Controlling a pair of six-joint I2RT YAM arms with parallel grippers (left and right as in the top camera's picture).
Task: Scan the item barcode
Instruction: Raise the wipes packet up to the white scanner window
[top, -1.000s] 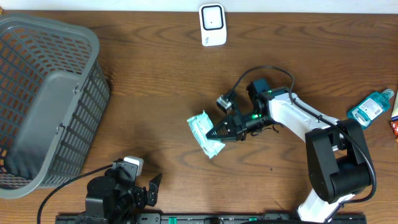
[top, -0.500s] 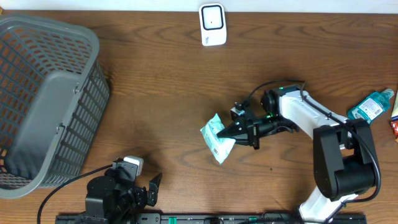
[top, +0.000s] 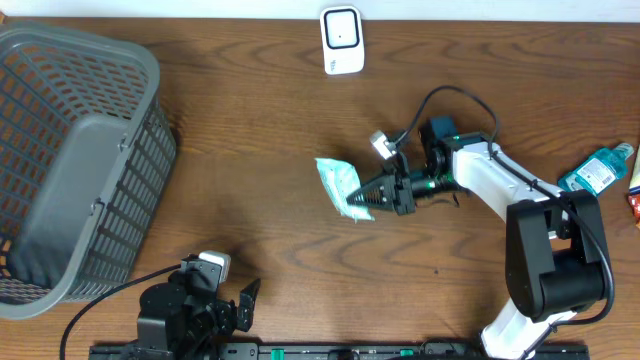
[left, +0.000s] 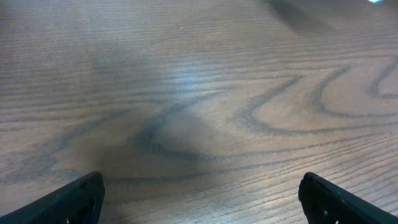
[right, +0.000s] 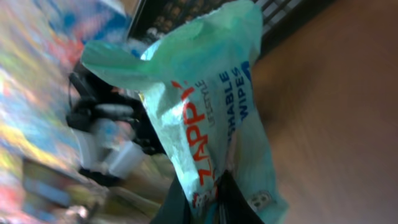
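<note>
The item is a teal pack of wipes with red lettering, held off the table a little right of centre. My right gripper is shut on the pack's lower right edge. In the right wrist view the pack fills the middle, pinched at the bottom by the dark fingers of my right gripper; no barcode shows there. A white scanner stands at the table's far edge, apart from the pack. My left gripper rests at the near edge, open over bare wood.
A grey plastic basket takes up the left side of the table. A blue bottle lies at the far right, with a red item at the right edge beside it.
My right gripper carried the wipes pack slightly right, then toward the far side of the table, and the pack turned with the gripper. The left arm stayed still.
</note>
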